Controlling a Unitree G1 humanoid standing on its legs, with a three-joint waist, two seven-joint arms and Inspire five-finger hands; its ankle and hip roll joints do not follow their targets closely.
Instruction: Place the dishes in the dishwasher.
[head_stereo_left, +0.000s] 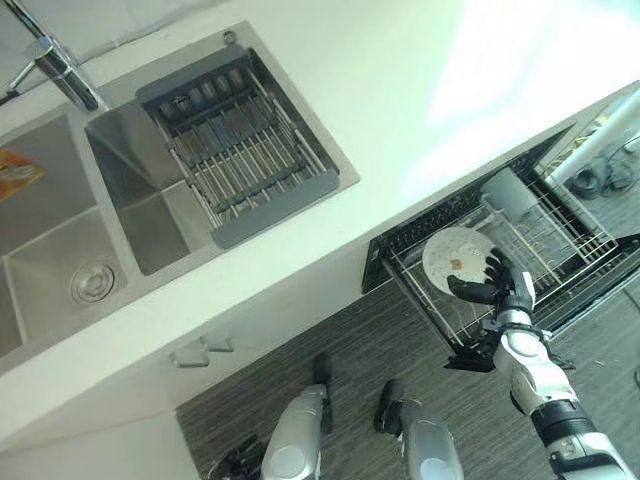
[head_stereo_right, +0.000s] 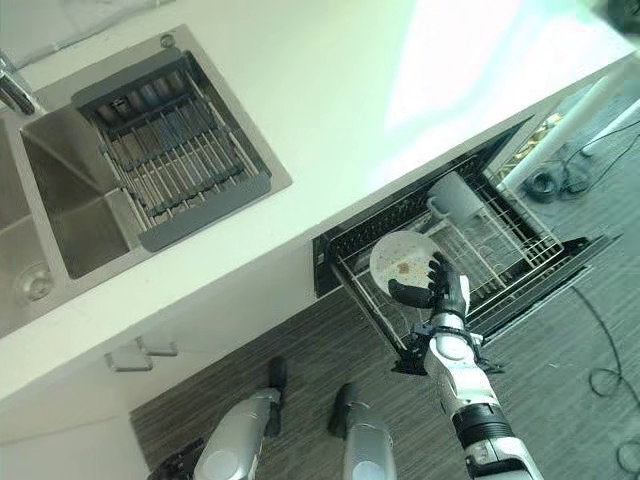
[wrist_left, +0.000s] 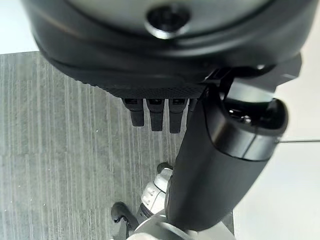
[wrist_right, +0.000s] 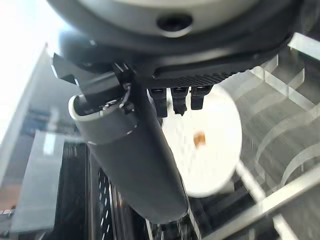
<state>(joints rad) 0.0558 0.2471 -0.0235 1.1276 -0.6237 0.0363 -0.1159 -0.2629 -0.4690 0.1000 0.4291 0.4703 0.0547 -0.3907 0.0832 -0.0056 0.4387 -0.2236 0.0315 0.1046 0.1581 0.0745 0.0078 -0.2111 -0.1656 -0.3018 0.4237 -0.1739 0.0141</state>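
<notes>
White and round, with a small brown speck near its middle, a plate is seen at the right of the head views, over the front part of the wire rack that is pulled out of the open dishwasher under the table. The plate is beside the open right hand: in the head views the dark fingers are seen along its lower edge, and in the right wrist view the thumb is laid across its near side while the fingertips are seen over its face. The plate is shown there tilted above the rack's wires; whether it touches them cannot be told. Just beyond it, toward the upper right, a pale cup is stood in the rack. In the upper left of the head views a steel sink is set into the table, with a drain in the lower left of its basin, a tap at the top left, and a grey draining rack laid across its right side. An orange item is seen at the left edge. In the left wrist view the left hand is shown over grey striped floor, its fingers straight and loose, the thumb beside them, nothing held.
</notes>
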